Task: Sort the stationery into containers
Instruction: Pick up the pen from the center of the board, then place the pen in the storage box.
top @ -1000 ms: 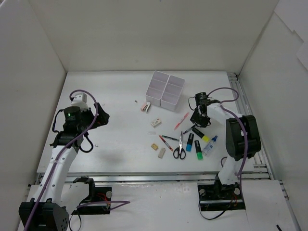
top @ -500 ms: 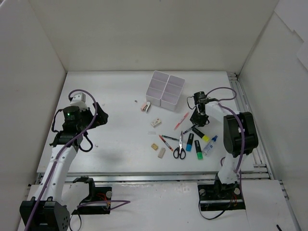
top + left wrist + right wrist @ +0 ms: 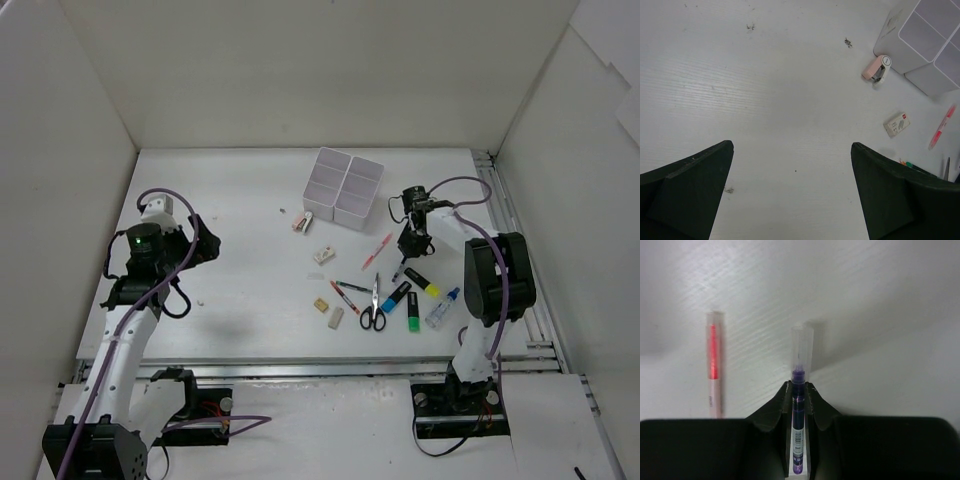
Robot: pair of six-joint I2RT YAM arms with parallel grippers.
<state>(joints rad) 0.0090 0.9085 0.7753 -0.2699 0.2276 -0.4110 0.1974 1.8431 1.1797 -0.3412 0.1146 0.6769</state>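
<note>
Only a barcode (image 3: 797, 448) on purple pen (image 3: 798, 390)

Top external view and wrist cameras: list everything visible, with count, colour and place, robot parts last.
table: one, white
bins: two, white, side by side, far centre
pink piece: one, pink, beside bins' near-left corner
white eraser: one, white, nearer than pink piece
clear red pen: one, red, right of white eraser
scissors: one, black-handled, near centre
loose pens: two, red and dark, left of scissors
tan eraser: one, tan, left of loose pens
pale eraser: one, off-white, beside tan eraser
blue highlighter, green highlighter, yellow highlighter: one each, right of scissors
glue bottle: one, blue-capped, rightmost
purple pen: one, purple ink, gripped, beside clear red pen
left gripper: one, black, open over the table
right gripper: one, black, shut on purple pen
</note>
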